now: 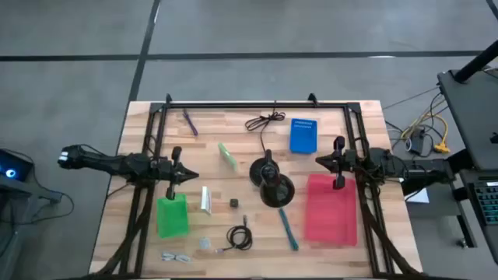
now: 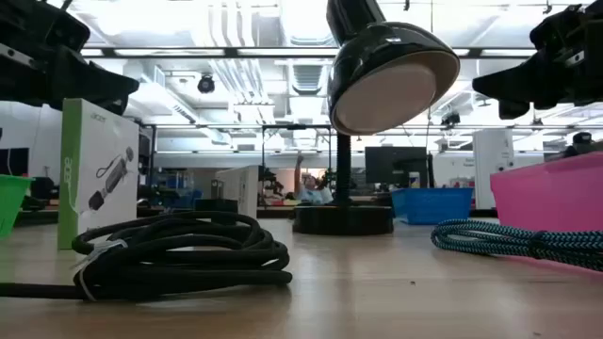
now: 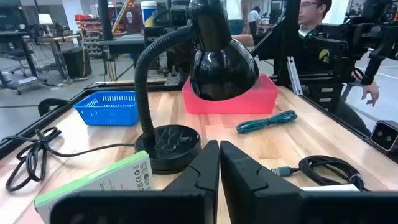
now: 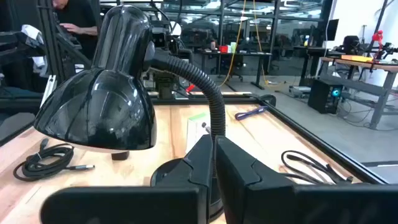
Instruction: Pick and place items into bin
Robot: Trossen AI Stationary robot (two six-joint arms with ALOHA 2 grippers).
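The wooden tabletop (image 1: 327,257) shows whole only in the high view. The pink bin (image 1: 330,208) is the biggest thing on it and sits on the right side. The green bin (image 1: 172,215) sits on the left side, and the blue basket (image 1: 303,134) is near the far edge. In the low view only a sliver of the green bin (image 2: 9,202) shows at the picture's edge.

The black desk lamp (image 1: 271,183) stands in the middle. From above it looks like two round blobs. The left wrist view shows its bent neck and shiny shade (image 3: 221,65).

The left gripper (image 1: 189,176) hangs above the green bin. Its fingers (image 3: 205,171) are clenched together with nothing in them. The right gripper (image 1: 320,161) hangs over the far end of the pink bin. Its fingers (image 4: 202,155) are clenched and hold nothing too.

The items lie on the tabletop, outside the bins. The coiled black cable (image 1: 240,237) is near the front, and the low view shows it big and close (image 2: 179,250). The teal cord (image 1: 289,230) lies beside the pink bin. A green and white box (image 1: 227,156) lies left of the lamp. The purple cord (image 1: 190,122) is by the far rail. The tiny black cube (image 1: 233,203) sits near the middle. Clear bits (image 1: 177,255) lie at the front left and show only from above.

A person (image 3: 311,12) shows behind the tabletop in the left wrist view.
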